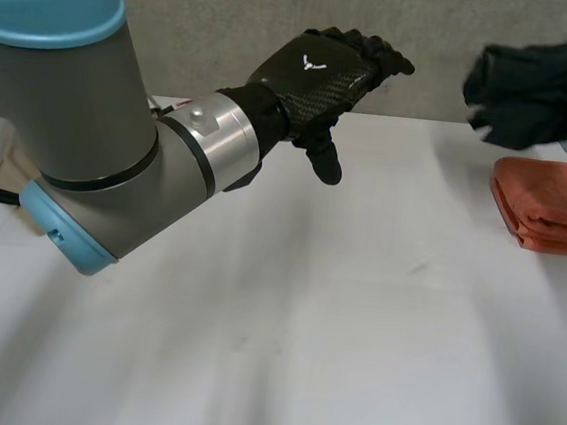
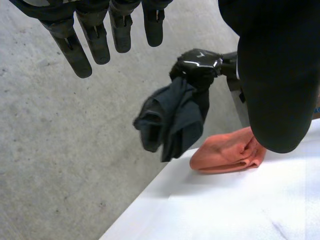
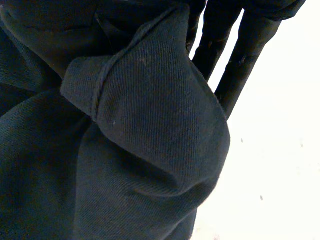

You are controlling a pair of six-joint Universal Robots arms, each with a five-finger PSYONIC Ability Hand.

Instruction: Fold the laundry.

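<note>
A white table (image 1: 284,313) is spread across the head view. Past its far edge, a grey concrete floor (image 2: 60,150) is shown in the left wrist view. The left arm (image 1: 81,123) is seen at nine o'clock in the head view, reaching toward twelve.

A dark cloth (image 1: 547,87) is held up off the table at two o'clock, bunched into a loose bundle. What kind of garment it is cannot be told from these folds. It is gripped from the side by the right hand (image 2: 200,65), whose fingers (image 3: 240,65) are closed round it, and it hangs down from that grip.

A folded orange cloth (image 1: 556,204) is laid flat on the table at three o'clock, just beneath the hanging bundle and seemingly apart from it.

The left hand (image 1: 322,76) is raised above the table at twelve o'clock. Its fingers (image 2: 95,35) are kept straight and spread, and nothing is held.
</note>
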